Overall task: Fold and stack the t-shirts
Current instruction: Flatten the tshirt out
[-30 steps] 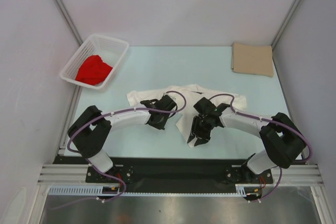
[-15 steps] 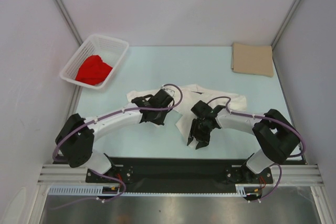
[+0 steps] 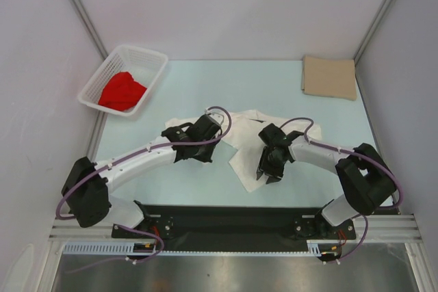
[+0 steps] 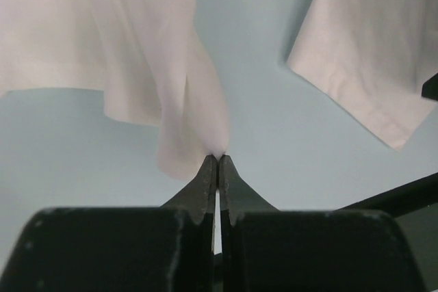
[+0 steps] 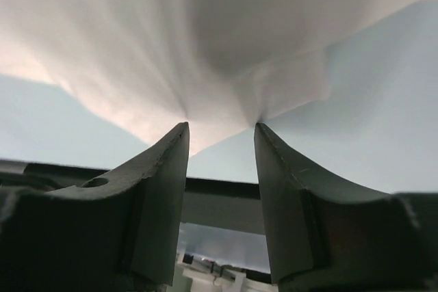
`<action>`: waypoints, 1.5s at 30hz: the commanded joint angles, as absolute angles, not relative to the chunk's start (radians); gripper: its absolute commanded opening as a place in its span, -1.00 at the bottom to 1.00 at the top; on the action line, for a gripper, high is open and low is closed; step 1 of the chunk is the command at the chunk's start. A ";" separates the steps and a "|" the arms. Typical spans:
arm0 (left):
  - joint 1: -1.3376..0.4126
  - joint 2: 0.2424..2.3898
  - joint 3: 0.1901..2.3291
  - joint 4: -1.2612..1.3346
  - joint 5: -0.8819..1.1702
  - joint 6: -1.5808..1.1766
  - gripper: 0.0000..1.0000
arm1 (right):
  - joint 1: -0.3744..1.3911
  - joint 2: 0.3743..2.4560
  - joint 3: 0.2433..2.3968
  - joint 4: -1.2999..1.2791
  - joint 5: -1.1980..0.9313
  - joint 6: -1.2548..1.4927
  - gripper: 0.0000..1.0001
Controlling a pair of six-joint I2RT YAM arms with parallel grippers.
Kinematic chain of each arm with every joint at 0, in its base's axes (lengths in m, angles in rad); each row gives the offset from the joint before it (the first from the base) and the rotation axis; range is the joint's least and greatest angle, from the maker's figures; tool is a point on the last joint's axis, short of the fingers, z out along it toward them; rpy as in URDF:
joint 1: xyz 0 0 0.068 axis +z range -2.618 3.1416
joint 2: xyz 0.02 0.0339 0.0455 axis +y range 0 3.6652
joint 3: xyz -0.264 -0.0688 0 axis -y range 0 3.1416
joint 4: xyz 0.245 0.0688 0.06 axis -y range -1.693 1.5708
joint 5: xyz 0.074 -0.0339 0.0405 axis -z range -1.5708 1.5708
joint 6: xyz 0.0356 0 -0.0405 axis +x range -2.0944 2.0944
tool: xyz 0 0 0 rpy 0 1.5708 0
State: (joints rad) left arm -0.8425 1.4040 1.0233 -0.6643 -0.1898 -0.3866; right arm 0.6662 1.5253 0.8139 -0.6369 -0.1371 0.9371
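White t-shirt [image 3: 239, 158], just one, is lying crumpled mid-way across the surface [image 3: 178, 87], the left fingers [image 4: 204, 186] clamping together on one fold and the right fingers [image 5: 163, 169] standing apart with cloth bunching at their tips. One tan t-shirt [image 3: 329, 77] is lying folded far right; one red t-shirt [image 3: 122, 91] is sitting in the one basket [image 3: 140, 52].

I can read nothing here: no text, label, brand or number is legible in any of my three views. The white t-shirt [image 3: 240, 162] near the front edge of the worktop [image 3: 205, 87] shows only plain cloth in both wrist views, with no print that I can make out.
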 commanded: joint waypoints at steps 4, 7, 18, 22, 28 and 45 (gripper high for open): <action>-0.848 1.347 1.048 -0.692 -0.163 -0.410 -0.99 | 0.626 1.534 0.819 -0.667 -0.072 0.860 -0.28; -0.850 1.339 1.048 -0.696 -0.163 -0.403 -0.99 | 0.637 1.546 0.816 -0.678 -0.042 0.902 -0.11; -0.848 1.312 1.054 -0.709 -0.167 -0.405 -0.99 | 0.621 1.615 0.838 -0.692 0.064 0.873 -0.22; -0.848 1.304 1.058 -0.718 -0.179 -0.399 -0.99 | 0.627 1.631 0.833 -0.695 0.080 0.874 -0.48; -0.848 1.289 1.072 -0.735 -0.193 -0.399 -0.99 | 0.624 1.618 0.850 -0.736 0.138 0.854 -0.92; -0.821 1.109 1.342 -1.026 -0.506 -0.454 -0.99 | 0.241 1.249 1.377 -1.144 0.206 0.548 -1.00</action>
